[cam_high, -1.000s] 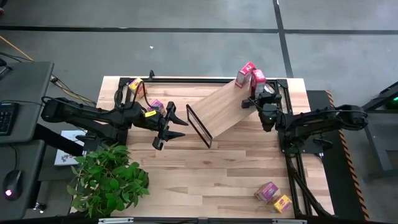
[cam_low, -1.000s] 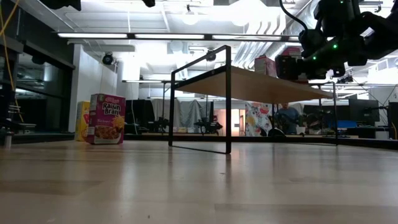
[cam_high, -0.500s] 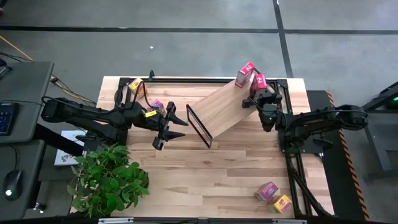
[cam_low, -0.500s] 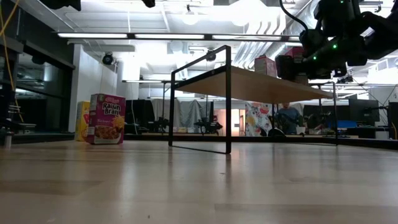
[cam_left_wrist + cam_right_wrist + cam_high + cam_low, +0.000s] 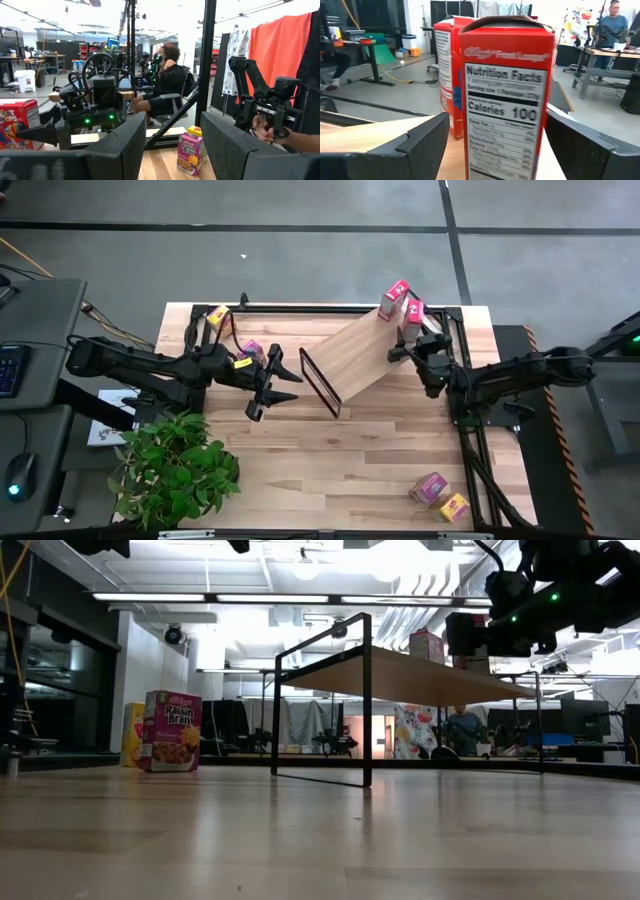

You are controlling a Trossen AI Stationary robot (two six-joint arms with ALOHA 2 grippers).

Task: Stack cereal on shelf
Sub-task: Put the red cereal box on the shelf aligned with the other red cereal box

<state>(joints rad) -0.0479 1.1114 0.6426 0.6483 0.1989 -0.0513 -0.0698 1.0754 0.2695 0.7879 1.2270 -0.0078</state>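
Note:
The shelf [image 5: 355, 355] stands slantwise on the table, on black wire ends. Two red cereal boxes stand upright on its far right end: one [image 5: 394, 300] farther back and one [image 5: 412, 310] nearer my right gripper [image 5: 408, 332]. That gripper is open and level. In the right wrist view its fingers flank the nearer red box [image 5: 505, 105], with a gap showing beside the box. My left gripper [image 5: 272, 385] hangs open and holds nothing, just off the shelf's near left end. A yellow box [image 5: 218, 317] and a pink box [image 5: 252, 352] stand on the table at the far left.
A pink box [image 5: 430, 488] and a yellow box [image 5: 455, 507] lie near the table's near right corner. A potted plant [image 5: 175, 465] fills the near left corner. Bare planks stretch between them. People sit and stand in the room beyond the table.
My right gripper has opened and let go of the nearer red box, which stays upright on the shelf. The gripper has swung a little toward the table's left and drawn slightly back from the box.

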